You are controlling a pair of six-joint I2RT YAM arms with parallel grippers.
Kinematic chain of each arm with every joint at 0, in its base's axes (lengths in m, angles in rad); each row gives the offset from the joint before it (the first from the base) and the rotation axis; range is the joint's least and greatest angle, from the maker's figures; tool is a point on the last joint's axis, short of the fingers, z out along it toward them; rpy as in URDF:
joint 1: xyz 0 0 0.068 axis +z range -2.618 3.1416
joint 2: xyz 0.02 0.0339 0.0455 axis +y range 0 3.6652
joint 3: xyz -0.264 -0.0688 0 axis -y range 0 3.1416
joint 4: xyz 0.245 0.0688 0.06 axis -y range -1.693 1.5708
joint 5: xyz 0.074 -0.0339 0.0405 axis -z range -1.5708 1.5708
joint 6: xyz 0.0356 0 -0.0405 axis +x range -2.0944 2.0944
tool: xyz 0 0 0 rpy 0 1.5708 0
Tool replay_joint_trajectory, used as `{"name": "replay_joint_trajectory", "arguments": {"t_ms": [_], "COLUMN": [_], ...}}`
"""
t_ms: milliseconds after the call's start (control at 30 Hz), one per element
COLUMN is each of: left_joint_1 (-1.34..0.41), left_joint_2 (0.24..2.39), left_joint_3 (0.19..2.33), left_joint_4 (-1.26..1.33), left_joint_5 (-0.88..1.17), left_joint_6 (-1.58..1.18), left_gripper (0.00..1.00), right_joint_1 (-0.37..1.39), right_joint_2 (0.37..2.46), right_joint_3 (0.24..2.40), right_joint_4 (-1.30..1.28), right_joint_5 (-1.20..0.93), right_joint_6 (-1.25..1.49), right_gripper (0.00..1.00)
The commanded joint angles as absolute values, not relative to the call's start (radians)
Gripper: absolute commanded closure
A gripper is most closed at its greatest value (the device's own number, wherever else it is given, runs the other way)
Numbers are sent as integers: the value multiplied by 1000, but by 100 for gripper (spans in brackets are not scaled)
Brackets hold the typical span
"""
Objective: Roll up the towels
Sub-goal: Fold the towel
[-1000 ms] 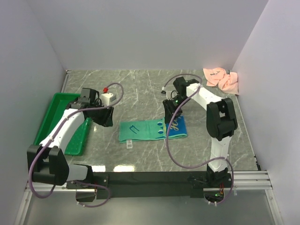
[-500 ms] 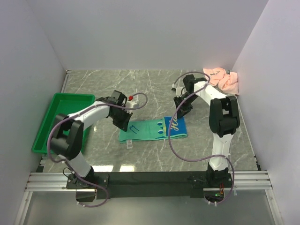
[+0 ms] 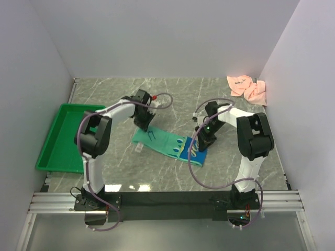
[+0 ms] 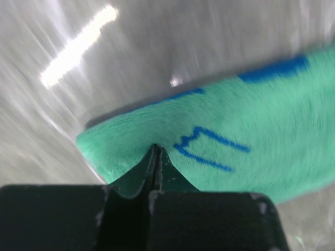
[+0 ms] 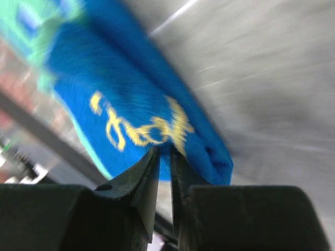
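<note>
— And the right pincer (image 5: 164, 150)?
— Nearly shut, only a slit left. Its tips are against the blue end of the teal and blue towel (image 3: 166, 144); whether any cloth is nipped I cannot tell.
— And the left pincer (image 4: 155, 149)?
— Closed, pinching the teal edge.
— How does it lie?
— It is a flat strip on the bench (image 3: 172, 97), its long axis running 10 to 4 o'clock, blue end nearer. The salmon-pink towel (image 3: 246, 88) sits crumpled far off at 1 o'clock.
</note>
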State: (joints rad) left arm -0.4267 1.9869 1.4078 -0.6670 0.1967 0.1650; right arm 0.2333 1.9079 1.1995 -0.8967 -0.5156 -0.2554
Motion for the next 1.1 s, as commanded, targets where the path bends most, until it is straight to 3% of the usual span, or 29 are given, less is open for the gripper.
{"name": "replay_joint_trajectory", "arguments": {"t_ms": [0, 167, 267, 467, 700, 1067], "left_joint_1": [-423, -417, -402, -379, -379, -380], "left_joint_2": [2095, 2194, 2119, 1902, 1767, 1902], "left_joint_3": [1625, 1862, 1881, 1613, 1312, 1316], "left_joint_4": [-656, -692, -695, -640, -626, -571], "left_joint_5": [159, 256, 299, 305, 247, 268], "left_joint_6": [233, 213, 186, 91, -46, -54], "left_gripper": [98, 85, 77, 76, 76, 75], "right_joint_1": [284, 336, 312, 290, 301, 327], "right_joint_2": [1826, 1778, 1730, 1666, 1827, 1939], "right_joint_3": [1121, 1133, 1157, 1170, 1259, 1247], "right_joint_4": [-885, -887, -900, -825, -838, -741], "right_joint_5": [-671, -817, -844, -732, -666, -672], "right_joint_6": [-267, -258, -256, -204, -206, -124], "right_gripper": [78, 72, 72, 63, 60, 70]}}
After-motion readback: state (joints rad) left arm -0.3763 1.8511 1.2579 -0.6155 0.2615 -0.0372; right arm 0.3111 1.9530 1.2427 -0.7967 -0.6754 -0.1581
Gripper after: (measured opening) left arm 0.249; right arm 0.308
